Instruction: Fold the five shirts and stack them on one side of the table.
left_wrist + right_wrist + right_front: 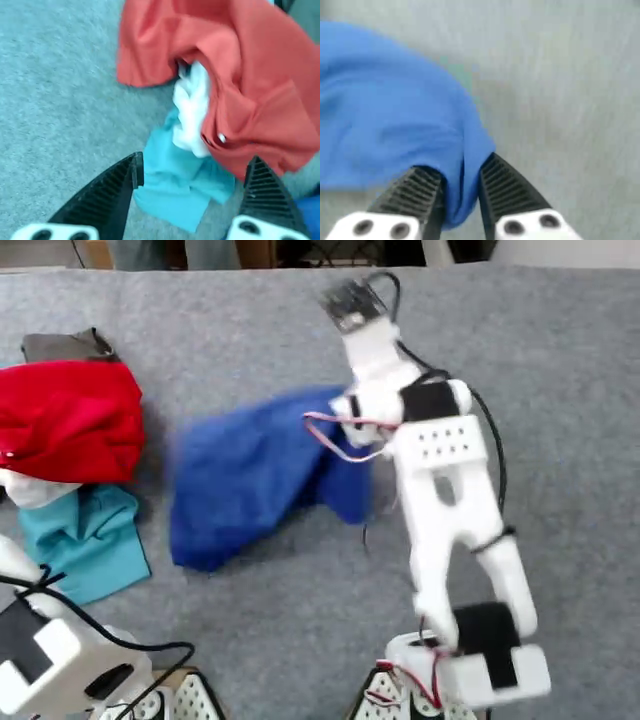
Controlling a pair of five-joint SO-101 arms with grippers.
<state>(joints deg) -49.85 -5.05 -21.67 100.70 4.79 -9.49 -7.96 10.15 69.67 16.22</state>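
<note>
The left gripper point(196, 159) is seen closest, its two black ribbed fingers point(117, 187) spread wide apart with nothing between them. It is held above the near corner of the teal shirt point(185, 190), which lies on the grey counter point(55, 100).

On the left side of the counter point(560, 390) a loose pile of unfolded shirts is found. A dark shirt point(65, 345) is set farthest back, partly covered by the red shirt point(70, 420). The red shirt point(240, 75) is draped over the white shirt point(35, 490), and the white shirt point(192, 110) in turn rests on the teal shirt point(90, 535). The pile is cut off by the left border of the high view.

A strip of bare counter separates the pile from the blue shirt point(250, 475), which is spread crumpled near the middle. Its right edge is bunched beside the right arm point(450, 510). In the right wrist view a fold of the blue shirt point(390, 110) is pinched between the fingers of the right gripper point(460, 167), which is clenched on the cloth.

Open grey surface is seen to the right of the right arm, up to the counter's far edge, and in front of the blue shirt, between the two arm bases.
</note>
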